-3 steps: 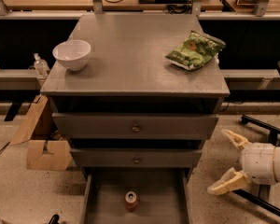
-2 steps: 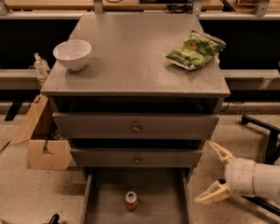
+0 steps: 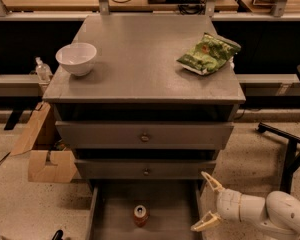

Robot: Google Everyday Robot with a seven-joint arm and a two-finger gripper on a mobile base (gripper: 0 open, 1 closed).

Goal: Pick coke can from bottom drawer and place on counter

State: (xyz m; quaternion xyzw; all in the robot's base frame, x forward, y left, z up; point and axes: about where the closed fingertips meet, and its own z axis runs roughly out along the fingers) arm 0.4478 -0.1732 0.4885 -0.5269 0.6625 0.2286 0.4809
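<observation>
Moved: cream 2-finger claw (image 3: 204, 203), spread wide, now closer to the open grey bottom drawer (image 3: 115, 224).
Risk: claw clipping drawer's right wall, or toppling small red coke can (image 3: 140, 215).

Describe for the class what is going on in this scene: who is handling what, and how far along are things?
A robot arm is reaching in from the lower right. Its gripper hangs open beside the right wall of the pulled-out bottom drawer. The coke can stands upright on the drawer floor, not yet touched. Up on the counter sit a white bowl and a green snack bag.
</observation>
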